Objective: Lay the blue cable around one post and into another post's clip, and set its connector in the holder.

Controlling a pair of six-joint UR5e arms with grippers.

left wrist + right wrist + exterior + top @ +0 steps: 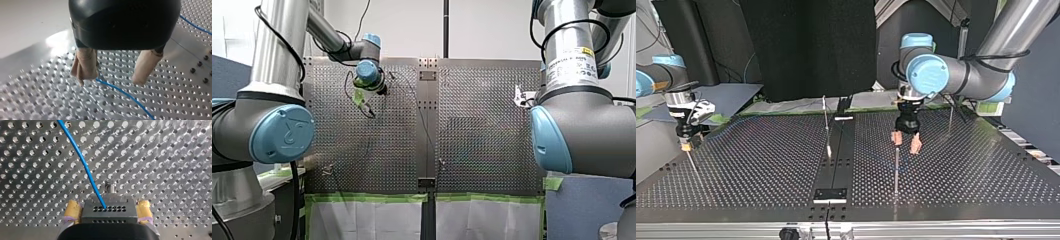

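Right hand (108,206) pinches the grey connector (110,213) between its yellow pads (72,210). The blue cable (82,160) comes out of the connector and runs off over the worktop (162,157). A small metal stud (111,187) stands just ahead of the connector. My left hand (111,80) is spread wide and holds nothing. The cable lies flat under it, close by one beige pad (85,65).

I think the job is near its start. The cable does not look wound around any post, I see no clip on it, and the connector is not in the holder yet. I cannot pick out the holder.

In the top view a thin post (896,170) stands just beside the left hand, right of the dark strip (843,165). The right hand is far left of the strip. The worktop is shiny metal, full of little holes. Green tape (367,197) lines its edge in the front view. A black screen (811,50) stands behind.
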